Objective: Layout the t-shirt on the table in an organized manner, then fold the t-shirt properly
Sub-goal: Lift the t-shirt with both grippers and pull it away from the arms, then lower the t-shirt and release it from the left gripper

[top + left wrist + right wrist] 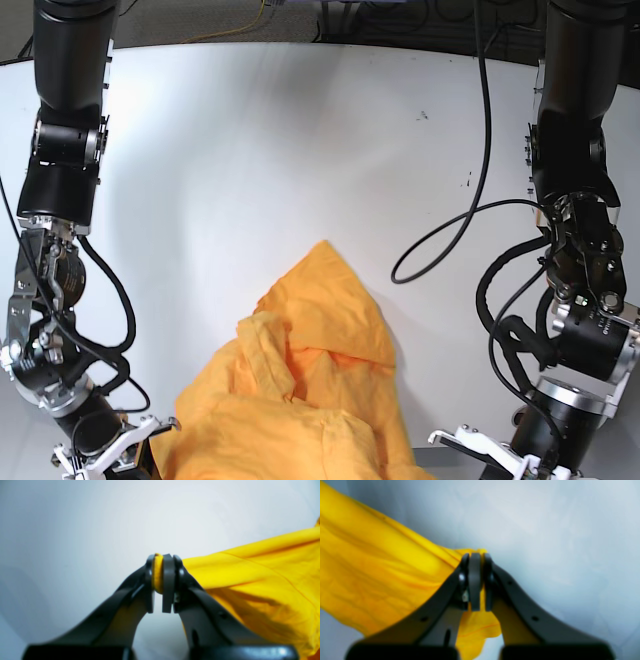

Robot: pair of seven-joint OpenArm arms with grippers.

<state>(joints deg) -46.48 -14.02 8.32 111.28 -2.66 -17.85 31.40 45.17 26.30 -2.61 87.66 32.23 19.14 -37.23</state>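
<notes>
Both claws are clamped on the t-shirt [300, 385]: left claw [162, 580] and right claw [475, 580] each pinch an edge, apparently to spread the cloth, which is held up between the arms.

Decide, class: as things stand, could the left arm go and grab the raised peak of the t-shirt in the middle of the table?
Probably not yet. The left gripper is shut on the t-shirt edge, so it would have to let go first. Otherwise the white table around the peak looks bare.
</notes>
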